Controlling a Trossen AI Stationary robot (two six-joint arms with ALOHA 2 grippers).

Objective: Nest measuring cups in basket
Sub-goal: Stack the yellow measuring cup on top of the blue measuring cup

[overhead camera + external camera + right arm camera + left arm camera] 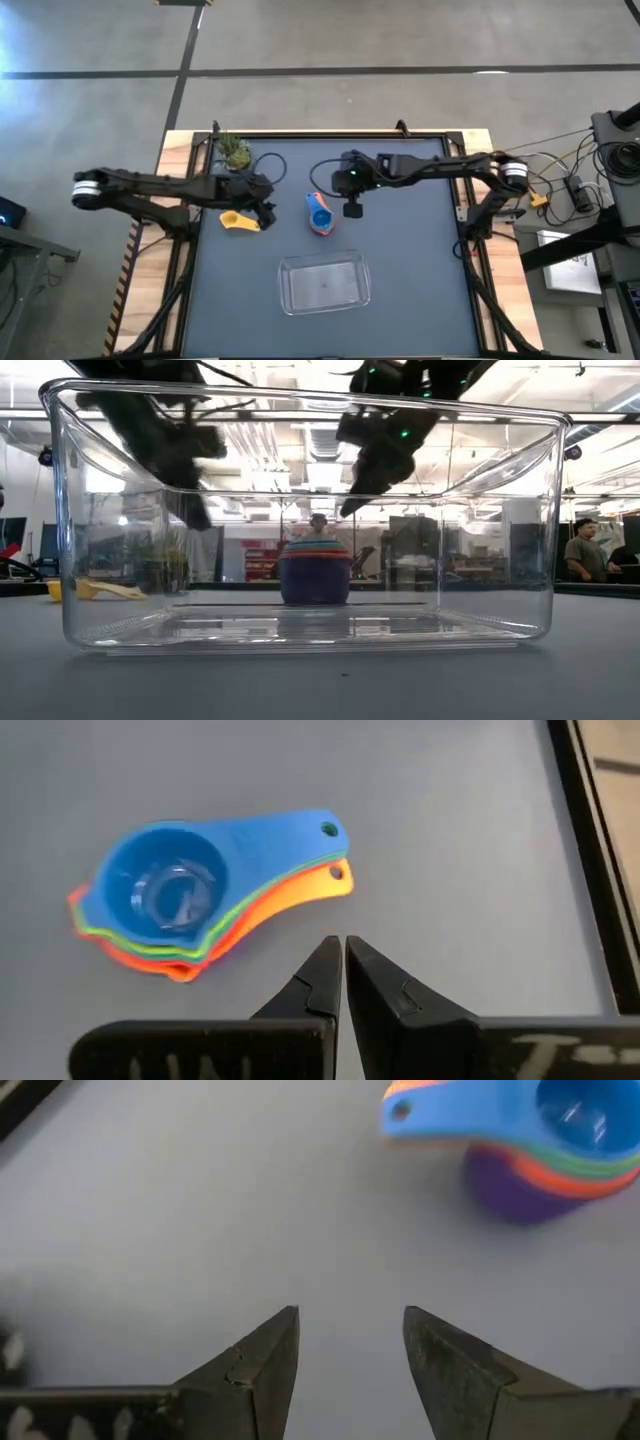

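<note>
Right now your clear rectangular plastic basket (pixel 324 282) with rounded corners and low walls sits on the dark table (pixel 420 300) near its front edge, and you can see nothing inside it. A nested stack of small plastic measuring cups (pixel 320 214), blue on top with green, orange, red and a purple cup at the bottom, stands on the table behind the basket, outside it; in the low view you see it through the clear walls. Your yellow plastic measuring cup (pixel 239 221) lies apart on the table, left of the stack.

Your left gripper (pixel 268 212) hangs just beside the yellow cup with its fingers parted and nothing between them. Your right gripper (pixel 353 210) hovers just right of the stack, fingers pressed together on nothing.

No writing can be read on the cups or the basket. A small potted green plant (pixel 234 152) stands at the table's back left. In the low view the arms are blurred through the basket's walls, and a person (pixel 584 550) stands far off in the room at right.
</note>
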